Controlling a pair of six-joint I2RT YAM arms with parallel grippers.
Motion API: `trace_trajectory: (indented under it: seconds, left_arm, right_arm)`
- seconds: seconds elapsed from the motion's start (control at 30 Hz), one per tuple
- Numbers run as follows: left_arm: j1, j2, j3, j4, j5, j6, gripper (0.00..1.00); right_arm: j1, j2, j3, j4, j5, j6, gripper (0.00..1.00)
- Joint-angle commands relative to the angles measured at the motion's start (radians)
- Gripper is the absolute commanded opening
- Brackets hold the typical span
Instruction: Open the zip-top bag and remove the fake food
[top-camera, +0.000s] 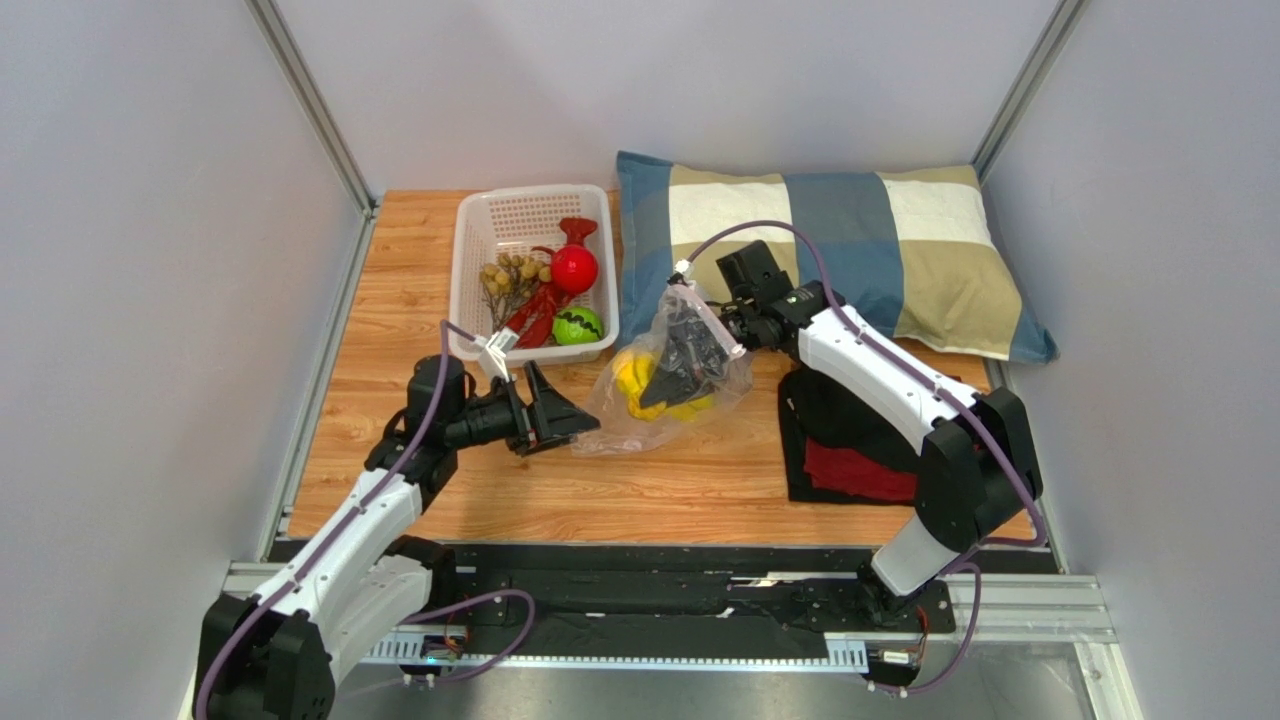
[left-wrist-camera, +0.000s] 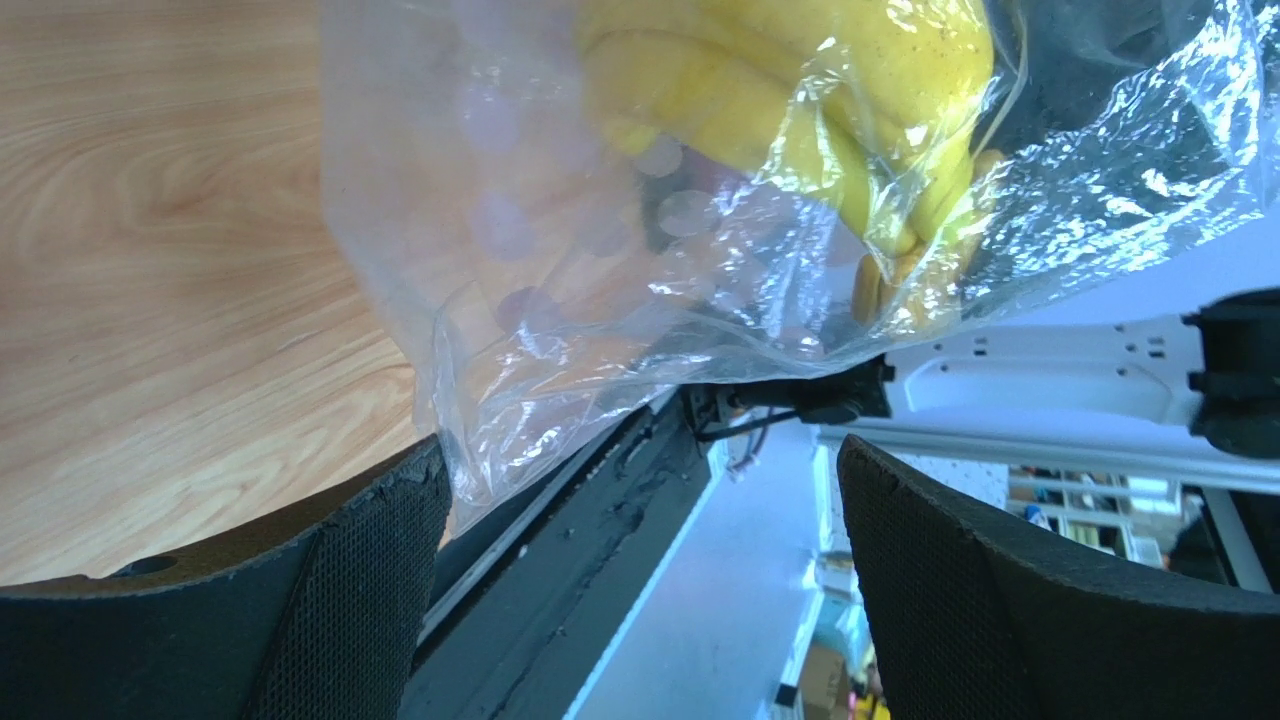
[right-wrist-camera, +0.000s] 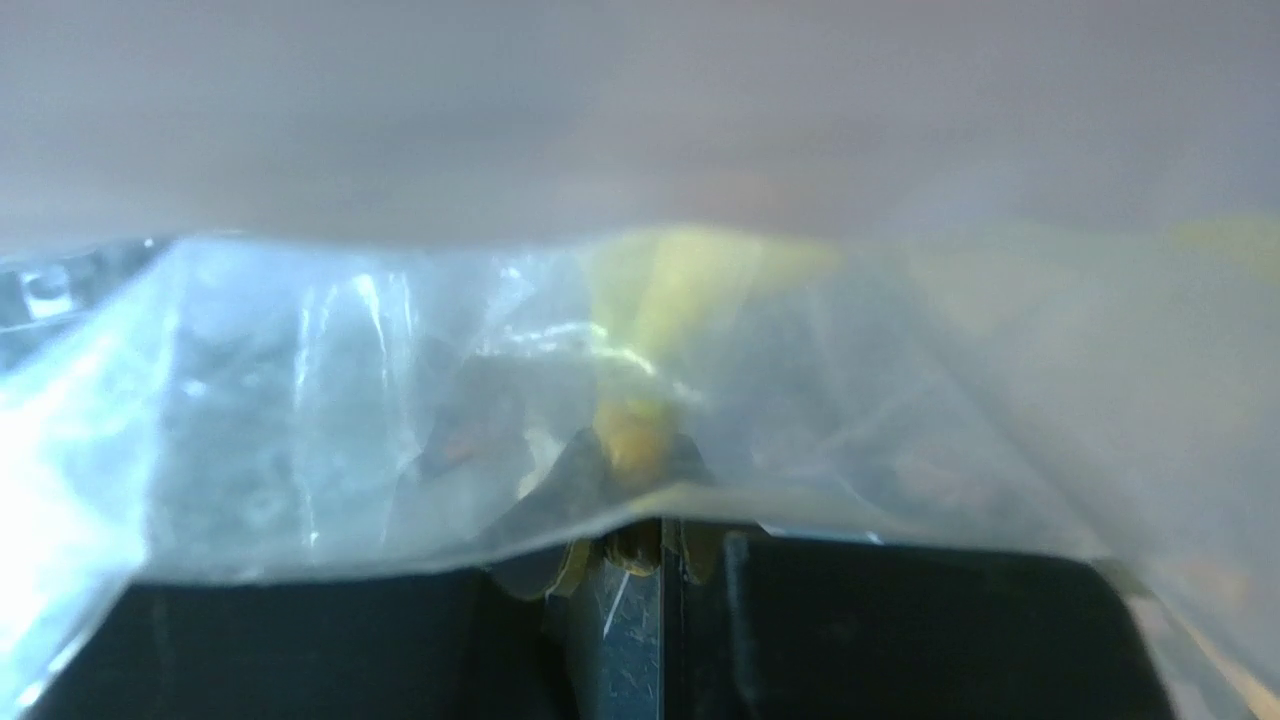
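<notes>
My left gripper (top-camera: 568, 408) stands wide open just beside the bag (top-camera: 621, 395), which lies at the basket's (top-camera: 458, 285) near right corner, while my right gripper (top-camera: 688, 360) pinches the banana (top-camera: 646, 387) inside it, so pulling now could drag the unheld bag along instead of freeing the fruit.

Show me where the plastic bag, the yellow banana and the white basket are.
zip-top bag (top-camera: 616, 398), top view, its clear lower-left corner.
yellow banana (left-wrist-camera: 781, 90), left wrist view, middle of the bunch.
white basket (top-camera: 463, 278), top view, its left wall.
</notes>
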Motion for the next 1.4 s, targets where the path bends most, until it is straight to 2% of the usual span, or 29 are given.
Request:
trace_trajectory:
  seconds: [0.0,0.13,0.2,0.3,0.37,0.4,0.43,0.47,0.5,0.53,0.57,0.6,0.7,0.73,0.8,0.87,0.9,0.93,0.97,1.03,1.07,1.13,1.17,1.23,1.27,1.37]
  left_arm:
    - [-0.022,0.053,-0.008,0.242,0.134,-0.038,0.99]
    - [-0.030,0.139,0.030,0.189,0.116,0.017,0.99]
    - [-0.032,0.172,0.066,0.074,0.070,0.068,0.99]
    - [-0.038,0.192,0.084,0.022,0.040,0.106,0.99]
    - [-0.036,0.208,0.083,0.049,0.075,0.086,0.96]
    - [-0.036,0.220,0.073,0.105,0.097,0.062,0.80]
    - [-0.036,0.226,0.060,0.230,0.118,0.027,0.69]
    - [-0.036,0.234,0.043,0.271,0.137,-0.027,0.55]
    - [-0.036,0.243,0.043,0.282,0.128,-0.032,0.22]
    - [-0.036,0.245,0.047,0.224,0.114,-0.021,0.08]
    - [-0.036,0.245,0.067,0.162,0.050,0.029,0.00]
    - [-0.035,0.239,0.079,0.094,0.007,0.052,0.00]
    - [-0.035,0.226,0.101,-0.093,-0.169,0.083,0.00]
    - [-0.035,0.225,0.110,-0.212,-0.228,0.088,0.00]
    - [-0.025,0.228,0.132,-0.302,-0.350,0.114,0.00]
    - [-0.021,0.228,0.133,-0.364,-0.419,0.120,0.00]
    - [-0.018,0.231,0.132,-0.365,-0.423,0.120,0.00]
    - [-0.018,0.237,0.132,-0.359,-0.423,0.120,0.00]
    - [-0.016,0.257,0.133,-0.354,-0.411,0.129,0.00]
    - [-0.016,0.294,0.164,-0.379,-0.385,0.160,0.00]
    - [-0.016,0.329,0.173,-0.385,-0.366,0.171,0.04]
    - [-0.013,0.351,0.220,-0.463,-0.325,0.215,0.26]
    - [-0.015,0.311,0.225,-0.474,-0.317,0.220,0.52]
    - [-0.015,0.222,0.250,-0.546,-0.358,0.226,0.85]
    - [-0.015,0.129,0.267,-0.581,-0.381,0.230,0.98]
    - [-0.013,0.014,0.335,-0.731,-0.455,0.253,0.99]
  right_arm:
    - [-0.003,-0.020,0.038,0.069,-0.151,0.040,0.00]
    - [-0.003,-0.051,0.006,0.113,-0.189,0.083,0.00]
    - [-0.003,-0.072,-0.007,0.127,-0.200,0.098,0.00]
    - [-0.004,-0.104,-0.025,0.186,-0.209,0.146,0.00]
    - [-0.003,-0.111,-0.024,0.193,-0.208,0.166,0.00]
    - [-0.003,-0.115,-0.022,0.195,-0.206,0.171,0.00]
    - [-0.003,-0.115,-0.021,0.195,-0.203,0.177,0.00]
    - [-0.003,-0.115,-0.019,0.201,-0.206,0.184,0.00]
    - [-0.003,-0.115,-0.016,0.199,-0.205,0.186,0.00]
    - [-0.003,-0.117,-0.004,0.190,-0.203,0.188,0.00]
    - [-0.003,-0.117,0.004,0.175,-0.202,0.184,0.00]
    - [-0.003,-0.121,0.012,0.164,-0.196,0.175,0.00]
    - [-0.003,-0.129,0.044,0.106,-0.177,0.163,0.00]
    - [-0.003,-0.135,0.056,0.088,-0.165,0.163,0.00]
    - [-0.003,-0.152,0.085,0.049,-0.116,0.206,0.00]
    - [-0.003,-0.176,0.076,0.109,-0.101,0.287,0.00]
    - [-0.003,-0.184,0.087,0.120,-0.081,0.327,0.00]
    - [-0.003,-0.189,0.110,0.044,-0.043,0.306,0.00]
    - [-0.003,-0.186,0.155,-0.042,0.072,0.240,0.00]
    - [-0.001,-0.175,0.289,-0.206,0.199,0.109,0.00]
    - [-0.001,-0.177,0.309,-0.213,0.224,0.096,0.00]
    - [0.004,-0.195,0.302,-0.166,0.228,0.111,0.00]
    - [0.005,-0.200,0.289,-0.147,0.211,0.126,0.00]
    - [0.005,-0.203,0.260,-0.123,0.168,0.149,0.00]
    - [0.005,-0.203,0.256,-0.123,0.160,0.158,0.00]
    - [0.004,-0.216,0.265,-0.100,0.131,0.172,0.00]
